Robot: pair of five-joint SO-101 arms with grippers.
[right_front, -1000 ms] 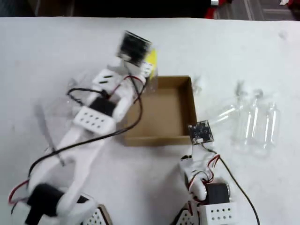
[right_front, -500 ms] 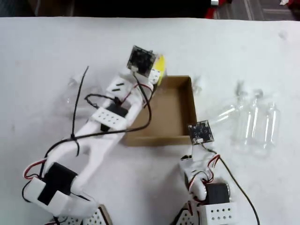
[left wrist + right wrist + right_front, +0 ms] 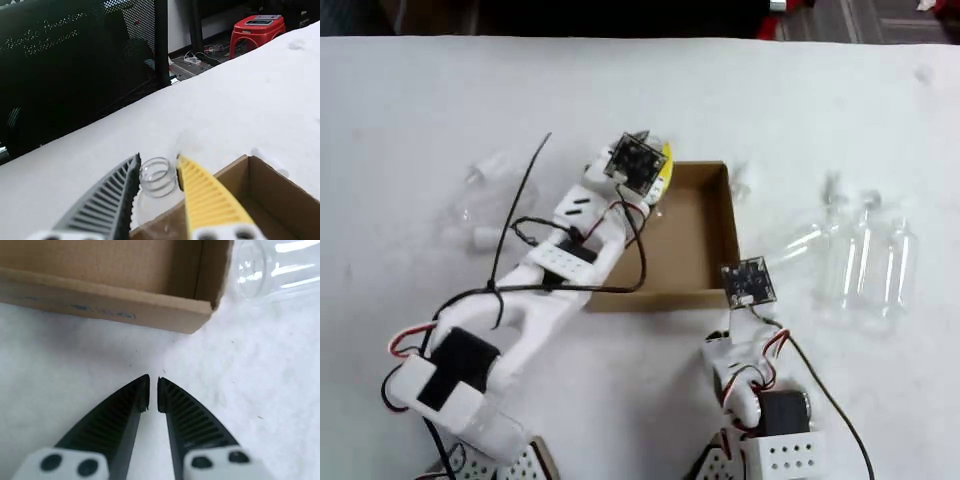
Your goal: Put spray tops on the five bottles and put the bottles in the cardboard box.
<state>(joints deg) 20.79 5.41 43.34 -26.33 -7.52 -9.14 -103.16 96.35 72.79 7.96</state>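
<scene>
At the far left corner of the open brown cardboard box (image 3: 710,292), the left claw (image 3: 157,160) - one grey finger, one yellow - is grasping a clear plastic bottle (image 3: 159,178) by its neck, I think to keep the mouth free for a top. This bottle is transparent, with a threaded ring at the open mouth and no spray top on it. By the near right corner of the box, the right claw (image 3: 152,387) hangs over the white bench (image 3: 620,90), almost fully clenched on nothing - probably waiting. Other clear bottles (image 3: 870,265) lie together right of the box.
</scene>
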